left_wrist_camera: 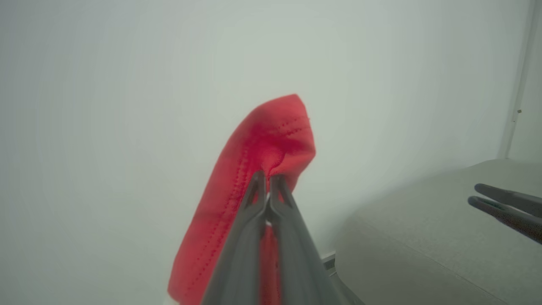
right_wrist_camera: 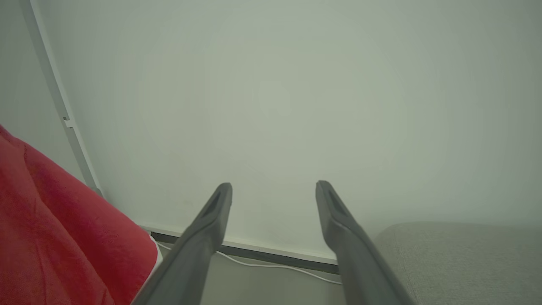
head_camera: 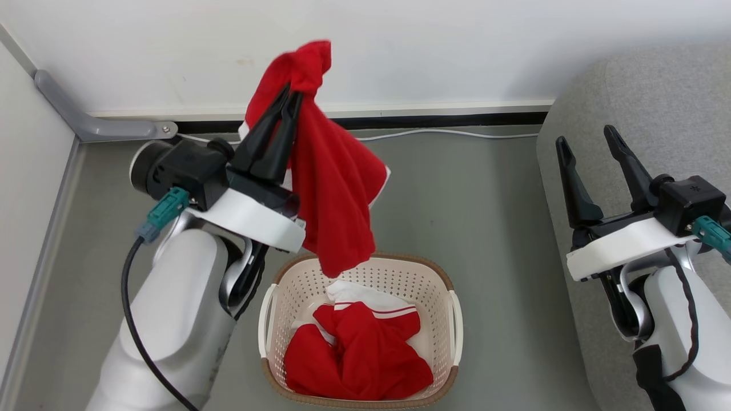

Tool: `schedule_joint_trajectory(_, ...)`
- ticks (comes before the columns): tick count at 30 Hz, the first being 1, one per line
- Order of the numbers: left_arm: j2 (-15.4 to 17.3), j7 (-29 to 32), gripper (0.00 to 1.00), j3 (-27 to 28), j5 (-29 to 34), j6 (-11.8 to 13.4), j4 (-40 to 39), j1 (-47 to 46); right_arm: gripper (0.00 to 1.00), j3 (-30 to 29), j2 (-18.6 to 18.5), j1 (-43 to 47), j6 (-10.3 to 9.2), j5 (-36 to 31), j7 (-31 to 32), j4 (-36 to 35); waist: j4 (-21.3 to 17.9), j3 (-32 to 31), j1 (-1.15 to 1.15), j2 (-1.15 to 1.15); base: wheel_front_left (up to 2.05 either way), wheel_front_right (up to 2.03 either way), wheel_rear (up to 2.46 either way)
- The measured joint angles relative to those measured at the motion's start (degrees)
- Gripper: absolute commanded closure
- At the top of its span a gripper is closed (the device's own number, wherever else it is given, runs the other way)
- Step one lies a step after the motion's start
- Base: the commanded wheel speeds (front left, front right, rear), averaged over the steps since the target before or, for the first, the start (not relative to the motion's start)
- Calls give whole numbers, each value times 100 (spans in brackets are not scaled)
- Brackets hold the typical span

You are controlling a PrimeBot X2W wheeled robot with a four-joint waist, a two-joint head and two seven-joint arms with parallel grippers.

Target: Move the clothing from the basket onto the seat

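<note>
**A:** Starting at the left, what is the left gripper [head_camera: 290,96] doing?

**B:** Its two dark fingers are pressed together on a bunched fold of one red garment [head_camera: 337,188]; the cloth hangs from that pinch, lifted above the basket [head_camera: 451,288]; its lowest tip dangles over the basket's far rim; white trim shows along one hanging edge.

**A:** And the basket itself?

**B:** It sits on the grey floor [head_camera: 485,188], cream and perforated with a brown rim and white side handles; the second red garment [head_camera: 360,354] lies crumpled inside, heaped toward the near side; its white stripes and a white patch show toward the far side.

**A:** What is behind it?

**B:** A white cable [head_camera: 457,132] runs along the foot of the wall [head_camera: 457,51].

**A:** Further right?

**B:** The right gripper [head_camera: 587,137] is raised, its fingers spread wide and holding nothing; it hovers at the left edge of the grey sofa [head_camera: 657,85], well apart from the basket and the hanging garment; the sofa takes up the right side, beside the wall.
</note>
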Motion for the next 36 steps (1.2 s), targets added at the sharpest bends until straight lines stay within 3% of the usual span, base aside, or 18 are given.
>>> schedule_joint_trajectory(9, 42, -27, 100, -236, -1, -2, -560, -617, 0, 267, 42, -5, 0, 25, 0, -19, 33, 24, 0, 0, 0, 0, 0)
schedule_joint_trajectory(14, 0, -26, 100, -388, -1, -2, -552, -684, 0, 993, 142, -183, 0, 376, 1, -439, -1, 52, 0, 0, 0, 0, 0)
schedule_joint_trajectory(22, -63, -27, 100, -593, -18, -2, -455, -755, 0, 2679, -80, -749, 5, 1077, 0, -880, 29, 84, 0, 0, 0, 0, 0)
schedule_joint_trajectory(29, -126, -27, 100, -801, -58, -2, -465, -864, 0, 3528, -93, -1227, 5, 1410, 1, -142, 132, 109, 0, 0, 0, 0, 0)
schedule_joint_trajectory(36, -185, -27, 100, -1139, -186, -18, -459, -870, 0, 3683, 254, -1643, 5, 1696, 1, 712, 337, 116, 0, 0, 0, 0, 0)
